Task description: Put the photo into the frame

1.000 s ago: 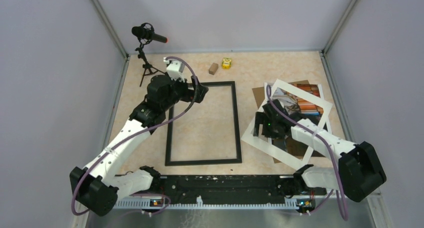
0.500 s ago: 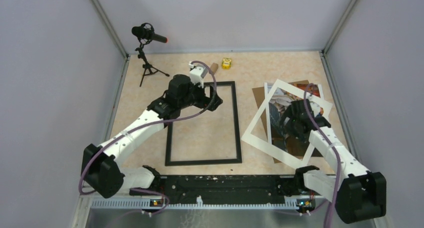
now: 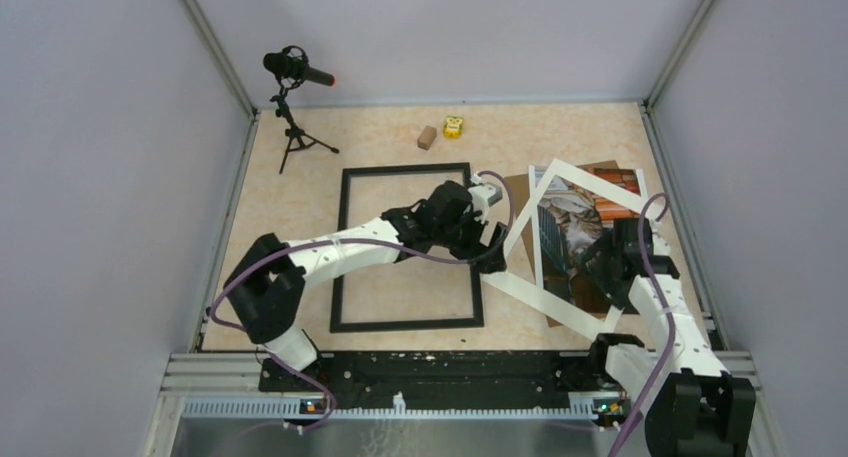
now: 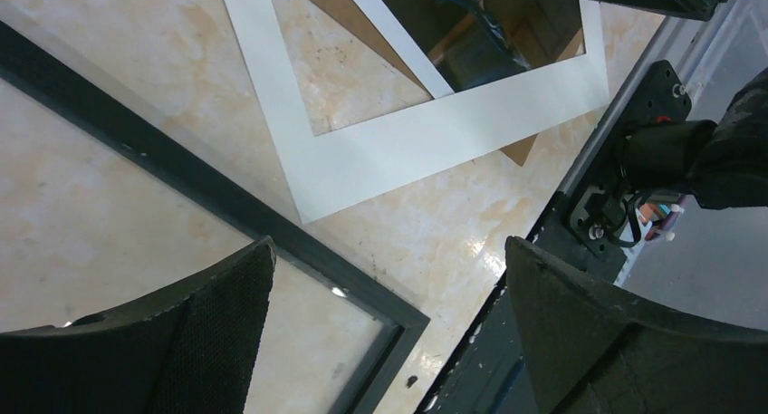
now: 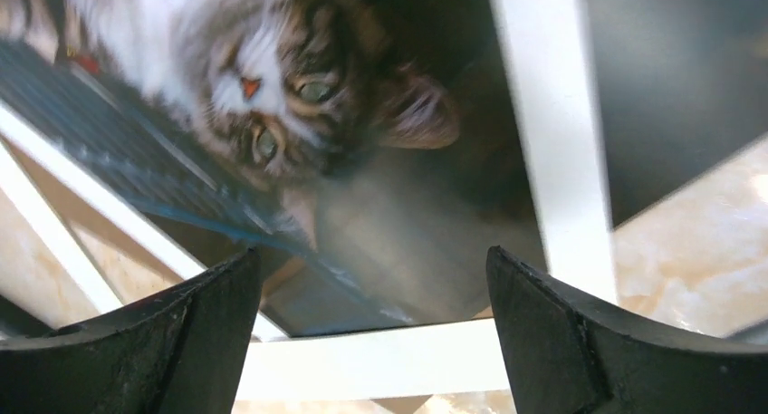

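Reaching for pickup, I'd say; nothing inserted yet. The frame [image 3: 405, 325] lies empty on the desk [image 3: 560, 127]. The photo [image 3: 572, 217] sits well to its right on the brown backing board [image 3: 516, 192], with a white mat [image 3: 545, 295] skewed over it. (me)

End effectors? (ops)

Both released, nothing between the fingers [image 4: 217, 332]. Left end effector [image 4: 389, 251] hangs over the frame's right bar, just beside the mat's corner. Right end effector [image 5: 371, 260] hovers over the cat print. (me)

Next move? (ops)

My guess: mat off first, then the print. Both are thin and lie flat, so I need to get under an edge. Pinching from above likely just skates. (me)

Views agree? (ops)

Overhead gives layout and skew but hides how far I'm open. Left wrist shows the mat corner and frame bar close, apparently apart. Right wrist shows the cat's face below with a white strip crossing it. It's blurred, so my height above it I cannot tell. (me)
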`<state>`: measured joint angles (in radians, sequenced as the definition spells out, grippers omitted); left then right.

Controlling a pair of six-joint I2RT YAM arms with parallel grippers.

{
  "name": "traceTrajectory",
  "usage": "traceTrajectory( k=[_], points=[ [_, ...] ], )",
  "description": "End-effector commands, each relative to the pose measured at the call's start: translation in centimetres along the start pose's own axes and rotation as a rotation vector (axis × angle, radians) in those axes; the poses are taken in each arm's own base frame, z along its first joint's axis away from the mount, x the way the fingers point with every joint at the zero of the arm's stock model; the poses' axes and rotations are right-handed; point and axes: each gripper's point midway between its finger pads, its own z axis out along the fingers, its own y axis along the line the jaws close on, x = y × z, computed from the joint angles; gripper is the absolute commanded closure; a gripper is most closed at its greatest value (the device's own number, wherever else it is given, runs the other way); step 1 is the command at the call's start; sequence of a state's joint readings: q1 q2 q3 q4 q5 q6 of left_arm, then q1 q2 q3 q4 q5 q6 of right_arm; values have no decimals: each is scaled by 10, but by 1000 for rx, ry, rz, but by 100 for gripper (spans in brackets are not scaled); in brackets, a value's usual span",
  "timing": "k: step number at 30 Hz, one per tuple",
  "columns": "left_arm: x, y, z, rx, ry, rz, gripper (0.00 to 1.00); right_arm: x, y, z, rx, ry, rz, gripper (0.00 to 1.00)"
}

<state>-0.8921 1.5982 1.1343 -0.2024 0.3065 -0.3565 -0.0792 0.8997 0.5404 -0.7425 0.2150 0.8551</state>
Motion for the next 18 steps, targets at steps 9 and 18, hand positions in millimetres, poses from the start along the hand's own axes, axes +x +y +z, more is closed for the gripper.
traceTrajectory(
  k=[9,18],
  points=[
    [-3,-3,58,-21,-38,-178,2,59,77,-24,-558,231,-259,13],
    [24,-6,79,51,13,-277,1,49,74,-22,-408,169,-262,14]
  ],
)
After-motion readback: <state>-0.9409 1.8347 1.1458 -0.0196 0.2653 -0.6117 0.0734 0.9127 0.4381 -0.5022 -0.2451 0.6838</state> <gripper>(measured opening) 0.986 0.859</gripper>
